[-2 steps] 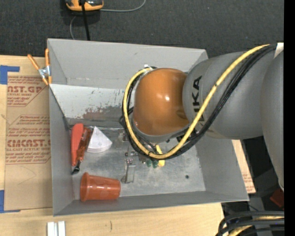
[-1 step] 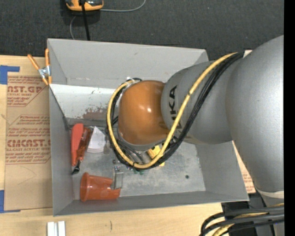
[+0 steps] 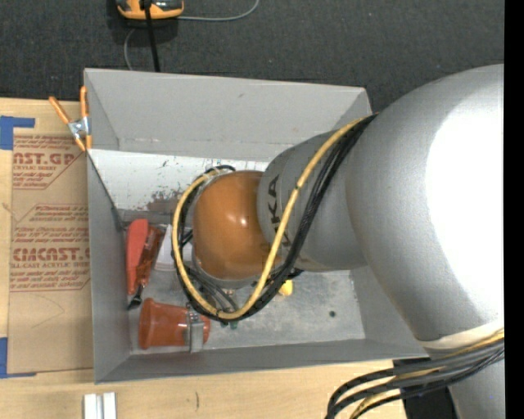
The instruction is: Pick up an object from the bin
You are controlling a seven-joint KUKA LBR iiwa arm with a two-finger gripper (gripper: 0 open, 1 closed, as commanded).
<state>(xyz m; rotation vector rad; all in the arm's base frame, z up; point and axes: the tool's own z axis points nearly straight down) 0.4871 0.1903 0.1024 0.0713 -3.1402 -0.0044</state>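
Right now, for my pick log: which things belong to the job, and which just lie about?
Job: grey metal bin; long orange-red tool by its left wall; red-brown cup-shaped thing in its lower-left corner; small yellow bit beside the arm.
Lying about: orange-and-black gadget outside the bin.

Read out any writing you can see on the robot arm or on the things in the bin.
"KA": on the grey arm, beside its orange cover; cables hide any letters before it.
Red flat thing and red-brown cup-like thing at the left of the bin: no text legible.
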